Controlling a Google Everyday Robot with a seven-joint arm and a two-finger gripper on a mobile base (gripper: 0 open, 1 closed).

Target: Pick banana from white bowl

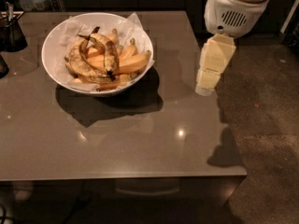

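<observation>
Yellow-brown and blotched with black, the banana (108, 50) lies on top of the fruit pile inside the white bowl (52, 73). It is long and slim, and it curves from a thin dark stem near the bowl's far rim down to a nearly black end at the bowl's middle. Nothing is holding it. Under it and toward the bowl's left side rests a wider brown-speckled banana (78, 65). Cleaner yellow-orange bananas (130, 62) fan out toward the bowl's right side. Crumpled white paper (136, 23) lines the bowl and sticks up past its rim, highest at the far right.

The bowl sits on a glossy grey-brown table (140, 148), and its dark shadow falls on the tabletop in front of it. To the left of the bowl, at the table's far corner, stands a dark container (11, 35).

To the right of the bowl, well apart from it, the cream-coloured gripper (204, 88) hangs pointing downward over the table's right edge. It hangs from a white arm housing (236, 10) with a vent grille. It holds nothing, and whether its grip is spread or closed cannot be told. Farther right of the bowl, past the table edge, is a speckled brown floor (271, 125).
</observation>
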